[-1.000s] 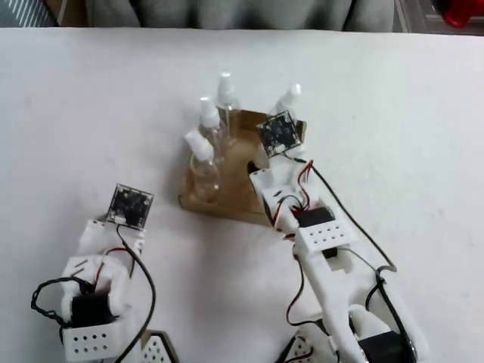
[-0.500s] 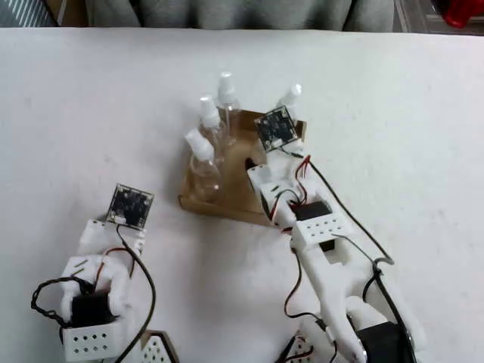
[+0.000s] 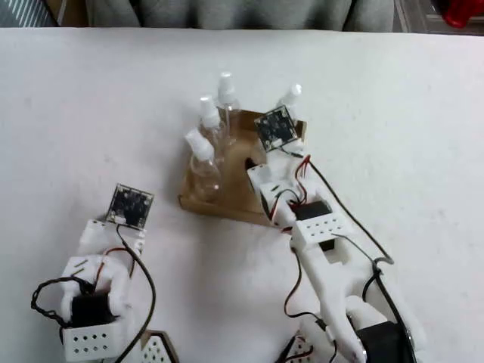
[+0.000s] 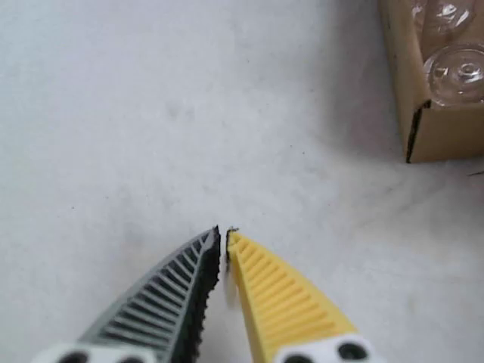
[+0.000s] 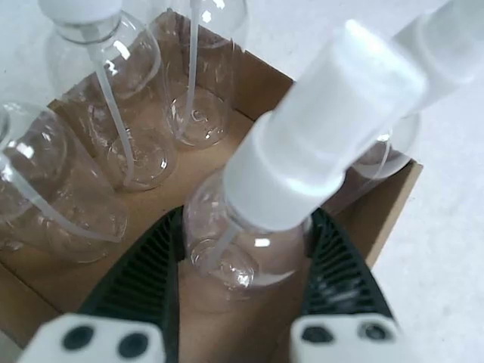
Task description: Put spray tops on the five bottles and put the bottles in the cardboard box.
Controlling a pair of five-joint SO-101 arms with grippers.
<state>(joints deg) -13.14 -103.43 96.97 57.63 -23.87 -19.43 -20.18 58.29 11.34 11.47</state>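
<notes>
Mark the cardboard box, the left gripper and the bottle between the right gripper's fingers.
cardboard box (image 4: 442, 132), left wrist view, on its outer side wall near the corner.
left gripper (image 4: 224, 231), left wrist view, midway between its shut fingertips.
bottle (image 5: 249, 257), right wrist view, on its clear lower body.

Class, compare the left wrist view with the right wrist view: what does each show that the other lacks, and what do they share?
Left wrist view: the left gripper, one grey finger and one yellow finger shut tip to tip over bare white table, beside an outer corner of the brown cardboard box. Right wrist view: the right gripper, black fingers clamped on a clear bottle with a white spray top, inside the box. Shared: the box, other clear bottles in it, the table.
</notes>
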